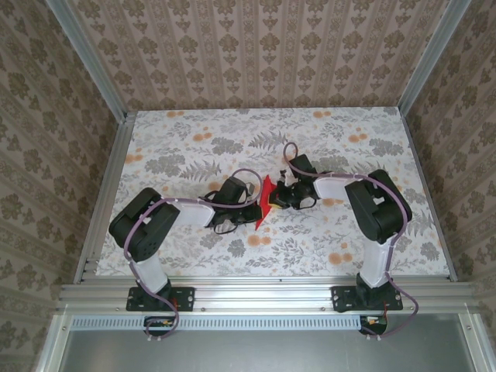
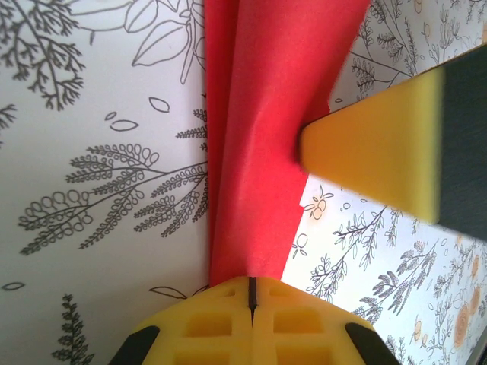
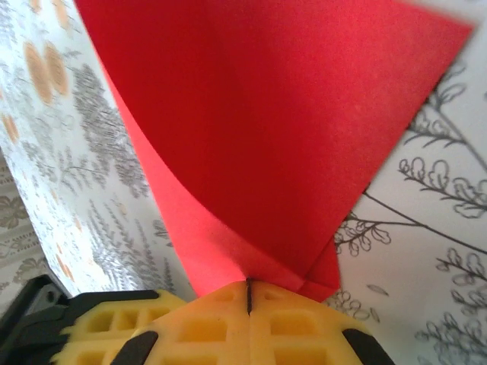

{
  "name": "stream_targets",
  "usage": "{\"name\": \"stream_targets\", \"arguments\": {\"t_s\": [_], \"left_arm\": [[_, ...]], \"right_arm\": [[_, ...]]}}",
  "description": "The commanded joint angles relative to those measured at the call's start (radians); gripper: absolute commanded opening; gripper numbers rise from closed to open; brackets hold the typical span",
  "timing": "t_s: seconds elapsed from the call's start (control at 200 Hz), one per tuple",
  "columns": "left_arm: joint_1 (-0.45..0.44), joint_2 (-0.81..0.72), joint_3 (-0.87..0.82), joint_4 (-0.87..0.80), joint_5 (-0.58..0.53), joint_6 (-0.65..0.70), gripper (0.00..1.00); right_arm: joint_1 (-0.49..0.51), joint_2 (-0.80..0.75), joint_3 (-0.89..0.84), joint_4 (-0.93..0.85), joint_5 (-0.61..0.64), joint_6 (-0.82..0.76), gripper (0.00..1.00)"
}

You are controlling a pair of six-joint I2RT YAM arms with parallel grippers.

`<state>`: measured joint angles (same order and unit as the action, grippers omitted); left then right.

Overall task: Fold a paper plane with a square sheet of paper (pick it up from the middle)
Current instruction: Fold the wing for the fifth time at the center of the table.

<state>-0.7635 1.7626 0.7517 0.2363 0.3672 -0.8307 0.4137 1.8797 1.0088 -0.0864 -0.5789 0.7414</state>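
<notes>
The red paper (image 1: 265,203) is folded into creased layers and stands on edge between the two grippers at the middle of the table. My left gripper (image 1: 253,209) is shut on its lower edge; in the left wrist view the folded red paper (image 2: 255,137) runs up from the closed left gripper (image 2: 252,292). My right gripper (image 1: 277,197) is shut on the other side; in the right wrist view the red paper (image 3: 281,129) fans out wide from the closed right gripper (image 3: 249,292), a folded corner at its right. The right gripper's yellow finger (image 2: 373,156) touches the paper.
The floral tablecloth (image 1: 194,147) covers the table inside an aluminium frame with patterned walls. The left gripper's yellow pad (image 3: 106,334) shows at the bottom left of the right wrist view, close to the right one. Both arms bend inward from their bases.
</notes>
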Motion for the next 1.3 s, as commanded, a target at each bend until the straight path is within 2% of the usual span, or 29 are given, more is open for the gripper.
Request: {"name": "stream_targets", "arguments": {"t_s": [0.0, 0.515, 1.08, 1.295], "left_arm": [[0.0, 0.044, -0.052, -0.124, -0.003, 0.02, 0.02], [0.003, 0.063, -0.057, -0.109, 0.041, 0.072, 0.0], [0.001, 0.003, -0.084, -0.109, 0.051, 0.071, 0.0], [0.011, -0.087, -0.109, -0.071, 0.081, 0.05, 0.05]], "right_arm": [[-0.002, -0.082, 0.004, 0.012, 0.034, 0.017, 0.04], [0.087, 0.069, 0.118, 0.002, 0.053, 0.03, 0.04], [0.032, 0.15, 0.12, -0.021, 0.143, 0.023, 0.03], [0.028, 0.152, 0.096, -0.007, 0.132, 0.018, 0.02]]}}
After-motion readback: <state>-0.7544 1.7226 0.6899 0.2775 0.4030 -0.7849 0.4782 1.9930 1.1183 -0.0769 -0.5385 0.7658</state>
